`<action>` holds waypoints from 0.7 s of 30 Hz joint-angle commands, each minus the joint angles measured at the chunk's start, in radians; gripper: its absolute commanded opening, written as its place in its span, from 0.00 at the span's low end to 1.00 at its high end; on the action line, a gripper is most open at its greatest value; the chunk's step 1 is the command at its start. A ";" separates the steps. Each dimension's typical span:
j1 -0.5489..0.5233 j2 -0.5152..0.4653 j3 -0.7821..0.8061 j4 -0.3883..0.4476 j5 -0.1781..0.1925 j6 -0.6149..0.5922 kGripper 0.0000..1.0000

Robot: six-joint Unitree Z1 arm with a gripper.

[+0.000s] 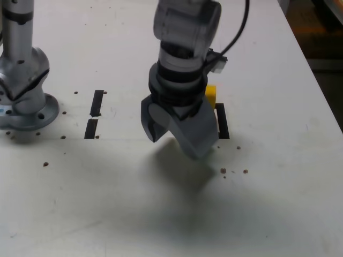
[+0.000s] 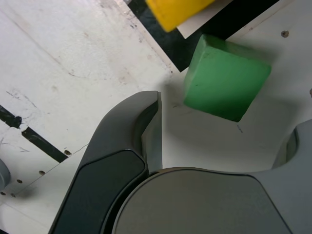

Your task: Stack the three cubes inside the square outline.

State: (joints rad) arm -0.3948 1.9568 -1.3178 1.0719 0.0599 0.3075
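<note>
Clearly we are at the pickup of the green cube (image 2: 225, 83); our hand (image 2: 222, 141) hangs over it, jaws apart and empty; it sits on the desk (image 1: 278, 203) just outside the square outline (image 2: 168, 46), near the yellow cube (image 1: 211, 95); next we judge: descend, straddle, close.

Green cube (image 2: 225, 82) on the table beside the taped outline (image 2: 161, 41), yellow cube (image 2: 176, 10) inside it

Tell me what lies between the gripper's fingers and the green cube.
Only bare white table, per the wrist view; the gripper is open, short of the green cube.
</note>
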 commanded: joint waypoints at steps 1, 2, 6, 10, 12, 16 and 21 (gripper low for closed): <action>0.001 0.010 -0.008 -0.001 -0.002 0.003 0.88; 0.002 0.014 -0.010 -0.001 -0.004 0.005 0.88; 0.009 0.020 -0.009 0.000 -0.004 0.007 0.86; 0.014 0.025 -0.005 0.003 -0.001 0.008 0.85; 0.014 0.026 -0.005 0.005 0.001 0.008 0.84; 0.015 0.029 -0.009 0.005 0.003 0.008 0.77; 0.015 0.034 -0.012 -0.002 0.001 0.008 0.66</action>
State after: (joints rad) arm -0.3812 1.9873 -1.3259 1.0707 0.0608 0.3155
